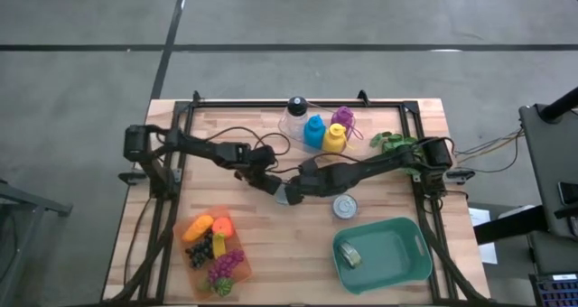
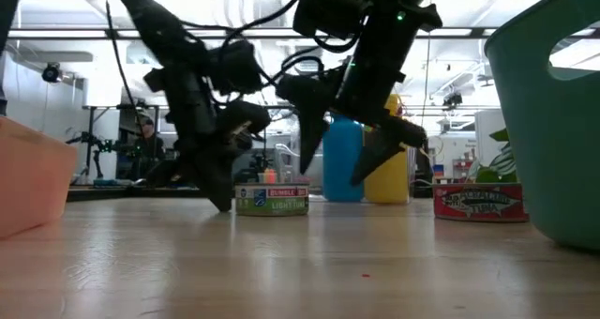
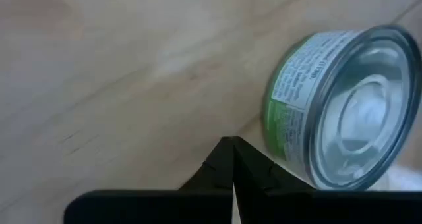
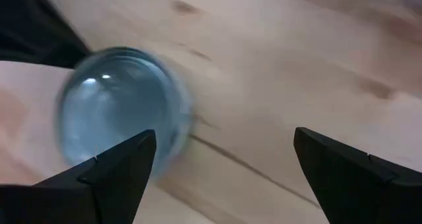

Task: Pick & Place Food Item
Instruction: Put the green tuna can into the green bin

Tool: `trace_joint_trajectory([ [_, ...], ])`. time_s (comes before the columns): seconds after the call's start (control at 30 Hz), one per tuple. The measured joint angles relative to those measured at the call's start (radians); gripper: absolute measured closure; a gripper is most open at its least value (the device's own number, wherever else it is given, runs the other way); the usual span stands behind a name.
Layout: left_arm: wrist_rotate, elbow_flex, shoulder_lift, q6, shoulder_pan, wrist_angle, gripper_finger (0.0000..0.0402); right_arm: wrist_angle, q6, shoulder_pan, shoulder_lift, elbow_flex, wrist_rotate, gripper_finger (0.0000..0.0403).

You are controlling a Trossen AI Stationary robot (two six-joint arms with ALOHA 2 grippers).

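A small tin can with a green label (image 2: 272,199) stands upright on the wooden table near its middle; it shows as a grey disc (image 1: 284,197) in the high view. My left gripper (image 2: 223,203) is shut, its tip down at the tabletop just left of the can (image 3: 343,105). My right gripper (image 2: 336,169) is open and hovers above the can, slightly to its right. In the right wrist view the can's lid (image 4: 122,112) lies by one finger, not centred in the gap (image 4: 224,171). My left gripper's shut fingertips (image 3: 231,151) slant down from the table's left and stand right beside the can's labelled side wall (image 3: 280,118). I cannot tell whether they touch it.
A second can with a red label (image 2: 478,204) stands to the right, next to a teal bin (image 1: 384,253) at the near right. An orange tray of toy fruit (image 1: 212,248) sits near left. Blue and yellow bottles (image 1: 323,134) and a clear jar stand at the back.
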Motion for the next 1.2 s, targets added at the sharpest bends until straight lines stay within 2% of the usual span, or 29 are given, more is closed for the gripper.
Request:
trace_joint_trajectory([
  [0.13,0.024,0.072,0.054,0.031,0.001,-0.06,0.04,-0.131,0.029,0.0,-0.016,0.007,0.002,0.0044],
  [0.27,0.0,0.103,0.054,0.088,0.011,-0.094,0.04,-0.186,0.045,0.0,-0.031,0.009,0.001,0.0044],
  [0.47,-0.007,0.106,0.053,0.1,0.022,-0.104,0.04,-0.164,0.045,0.0,-0.038,0.008,-0.013,0.0044],
  [0.67,-0.014,0.106,0.053,0.1,0.022,-0.105,0.04,-0.059,0.013,0.001,-0.024,0.008,-0.022,0.0044],
  [1.2,-0.022,0.106,0.053,0.102,0.023,-0.102,0.04,-0.07,0.032,0.0,-0.008,-0.017,-0.01,0.0044],
])
